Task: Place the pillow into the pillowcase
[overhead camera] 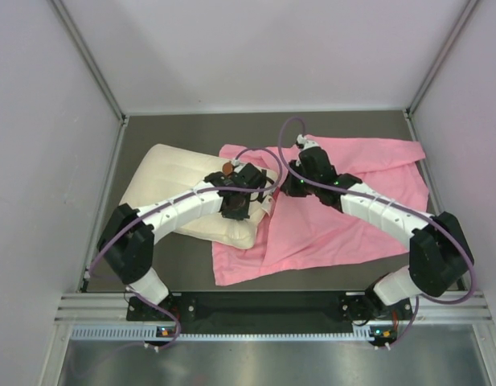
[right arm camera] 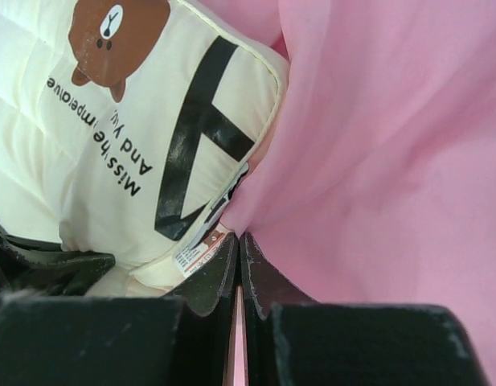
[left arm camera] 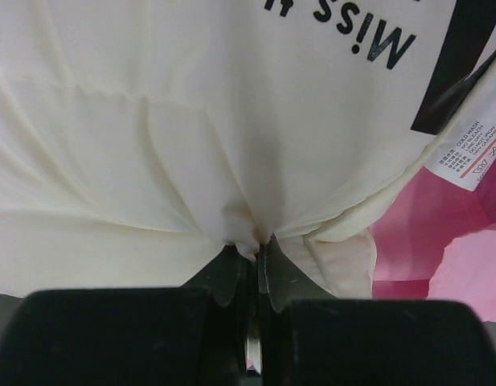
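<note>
Satin pillowcase pinched in right end effector; pillow, nine o'clock, pinched in left end effector. Risk: slick satin may slip free.

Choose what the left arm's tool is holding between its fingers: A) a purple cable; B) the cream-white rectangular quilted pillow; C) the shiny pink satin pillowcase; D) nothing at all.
B: in the left wrist view the left tool is shut on a puckered fold of the cream-white rectangular quilted pillow, while the shiny pink satin pillowcase lies to the right, outside the tool.
</note>
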Robot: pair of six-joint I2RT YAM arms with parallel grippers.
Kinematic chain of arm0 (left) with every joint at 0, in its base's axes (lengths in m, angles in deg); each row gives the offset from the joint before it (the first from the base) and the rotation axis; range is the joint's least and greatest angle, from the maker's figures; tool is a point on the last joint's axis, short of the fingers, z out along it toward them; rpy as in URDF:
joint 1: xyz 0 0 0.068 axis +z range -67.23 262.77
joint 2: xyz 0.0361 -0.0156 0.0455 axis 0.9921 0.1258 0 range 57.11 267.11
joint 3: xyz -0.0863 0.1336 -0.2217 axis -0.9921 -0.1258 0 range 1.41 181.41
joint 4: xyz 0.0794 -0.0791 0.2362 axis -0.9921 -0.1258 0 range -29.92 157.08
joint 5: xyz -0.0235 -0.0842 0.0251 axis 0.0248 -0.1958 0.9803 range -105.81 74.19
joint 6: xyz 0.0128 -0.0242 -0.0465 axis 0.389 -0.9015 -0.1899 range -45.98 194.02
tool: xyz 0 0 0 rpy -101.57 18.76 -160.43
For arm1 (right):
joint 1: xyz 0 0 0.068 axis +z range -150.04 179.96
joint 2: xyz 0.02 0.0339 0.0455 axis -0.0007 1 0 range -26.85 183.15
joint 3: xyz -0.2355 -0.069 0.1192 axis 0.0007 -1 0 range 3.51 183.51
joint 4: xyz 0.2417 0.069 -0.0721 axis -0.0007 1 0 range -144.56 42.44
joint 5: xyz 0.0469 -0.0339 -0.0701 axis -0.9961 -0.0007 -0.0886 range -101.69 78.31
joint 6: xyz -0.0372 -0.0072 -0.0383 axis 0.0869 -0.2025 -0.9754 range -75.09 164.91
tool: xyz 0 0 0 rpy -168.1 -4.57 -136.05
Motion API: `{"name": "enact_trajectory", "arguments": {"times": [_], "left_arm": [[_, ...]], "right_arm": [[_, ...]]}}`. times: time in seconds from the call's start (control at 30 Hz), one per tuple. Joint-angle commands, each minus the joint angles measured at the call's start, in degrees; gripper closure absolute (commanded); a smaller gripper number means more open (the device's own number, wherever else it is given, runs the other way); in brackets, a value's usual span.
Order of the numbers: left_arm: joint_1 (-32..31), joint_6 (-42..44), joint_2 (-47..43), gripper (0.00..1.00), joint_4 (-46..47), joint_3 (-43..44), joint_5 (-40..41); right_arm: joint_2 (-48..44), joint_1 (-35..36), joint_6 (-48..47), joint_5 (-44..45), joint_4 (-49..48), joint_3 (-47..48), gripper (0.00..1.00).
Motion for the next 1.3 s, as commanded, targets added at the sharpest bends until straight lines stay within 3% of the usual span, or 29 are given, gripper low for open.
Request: {"name": "enact_trajectory", "arguments": {"times": [0.0,0.17,0.33,0.57,0.83,1.03,1.17,1.27], "left_arm": [[0.2,1.0,0.8,1.00,-2.7,2.7,0.5],[0.2,2.1,-2.4,1.00,-6.8,2.7,-2.0],[0.2,4.3,-4.4,1.00,-7.2,1.4,-4.5],[0.3,5.2,-0.7,1.00,-4.0,3.5,-6.8],[0.8,5.0,5.8,1.00,-1.2,19.9,-3.7],[-0.2,4.6,12.3,1.00,0.4,29.9,-5.5],[-0.4,3.9,14.2,1.00,3.2,24.9,-3.4],[-0.1,2.6,14.0,1.00,8.0,15.3,-1.5]], "right_arm": [[-3.5,0.4,-1.5,-0.1,-0.8,2.3,1.00],[-3.9,-0.1,-0.5,7.3,2.3,3.2,1.00],[-2.3,-0.4,-1.7,4.3,2.2,6.4,1.00],[-2.6,4.0,-2.6,2.8,3.3,7.3,1.00],[-3.8,9.8,1.4,2.3,2.3,1.5,1.00],[-4.7,9.9,1.4,3.5,3.5,3.8,1.00],[-4.4,8.8,0.3,4.4,6.0,6.8,1.00],[-4.1,8.1,-0.3,4.9,7.6,7.8,0.99]]}}
